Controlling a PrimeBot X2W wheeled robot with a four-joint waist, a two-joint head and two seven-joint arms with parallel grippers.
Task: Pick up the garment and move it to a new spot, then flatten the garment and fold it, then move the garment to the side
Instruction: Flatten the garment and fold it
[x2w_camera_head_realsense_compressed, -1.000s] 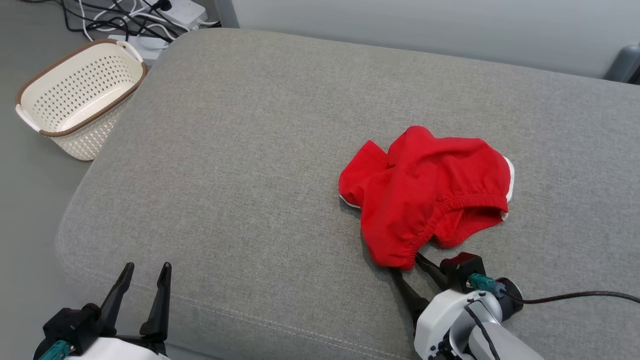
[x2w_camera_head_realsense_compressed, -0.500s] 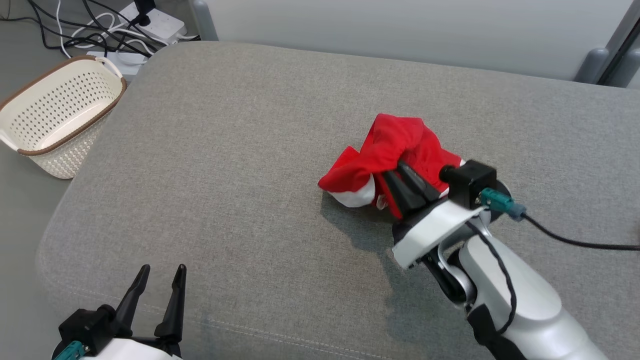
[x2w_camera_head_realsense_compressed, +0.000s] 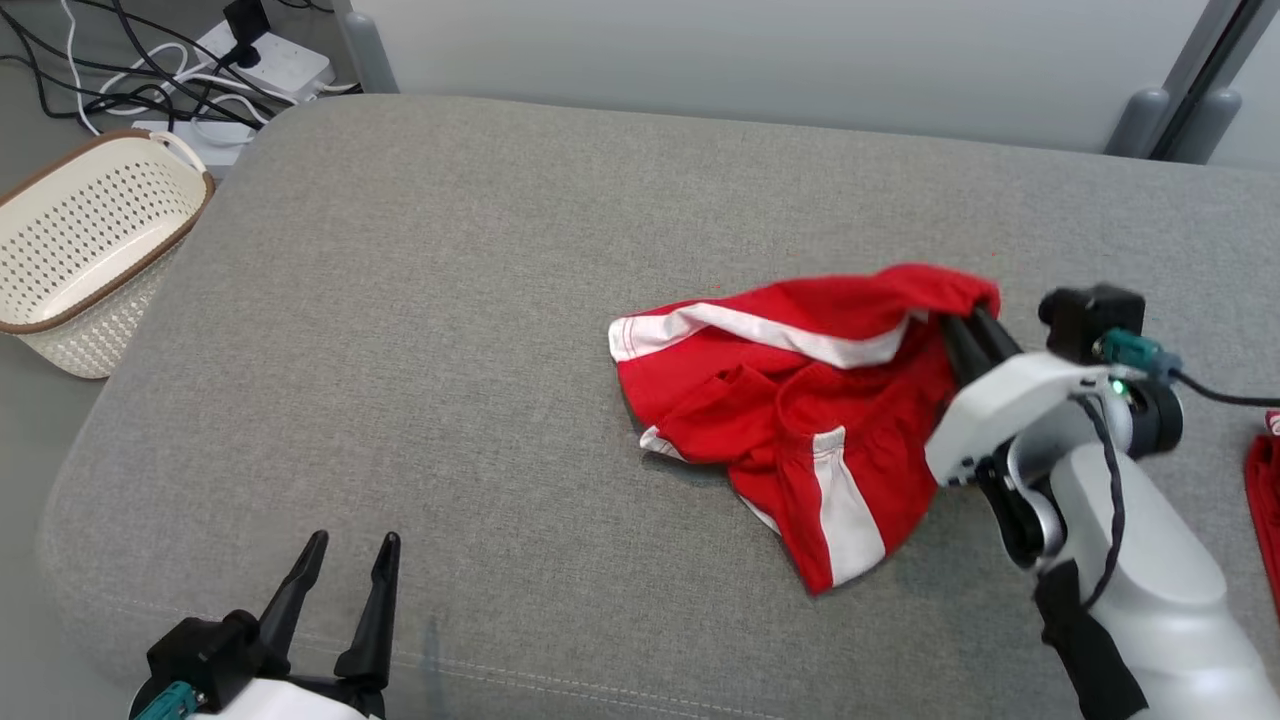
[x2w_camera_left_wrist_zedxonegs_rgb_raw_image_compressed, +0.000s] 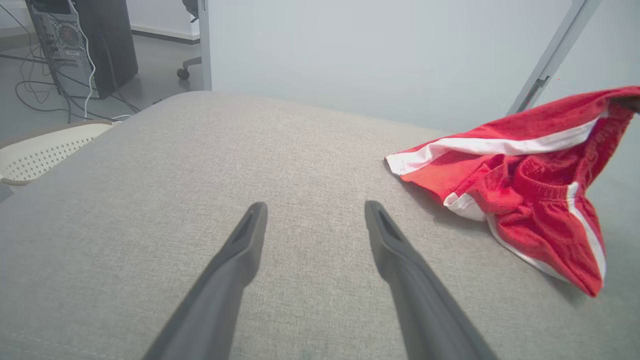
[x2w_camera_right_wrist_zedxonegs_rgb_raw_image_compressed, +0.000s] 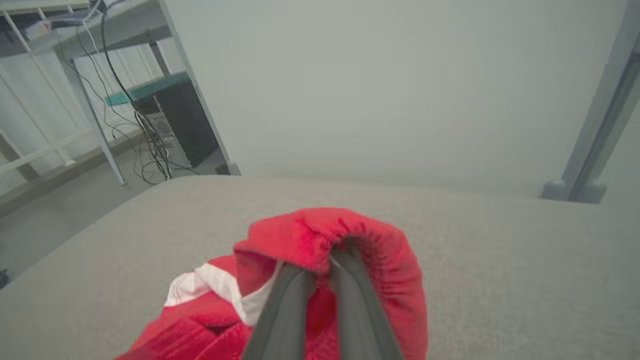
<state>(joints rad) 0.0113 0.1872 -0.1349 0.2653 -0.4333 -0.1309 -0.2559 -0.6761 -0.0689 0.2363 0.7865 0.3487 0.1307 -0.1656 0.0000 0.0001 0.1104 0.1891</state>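
Note:
The garment is a pair of red shorts with white side stripes, hanging half lifted over the grey cushion. My right gripper is shut on its elastic waistband, which drapes over the fingertips in the right wrist view. The lower part of the garment still rests on the cushion. My left gripper stands open near the cushion's front edge, well to the left of the garment, its fingers holding nothing.
A cream perforated basket with a brown rim stands on the floor off the cushion's left side. Power strips and cables lie behind it. Another red cloth shows at the right edge. A grey wall runs behind the cushion.
My right gripper shut on the garment's waistband, lifted it and carried it rightward, so the crumpled shorts have unfurled. The head camera has turned, shifting the whole scene left. My left gripper stayed open.

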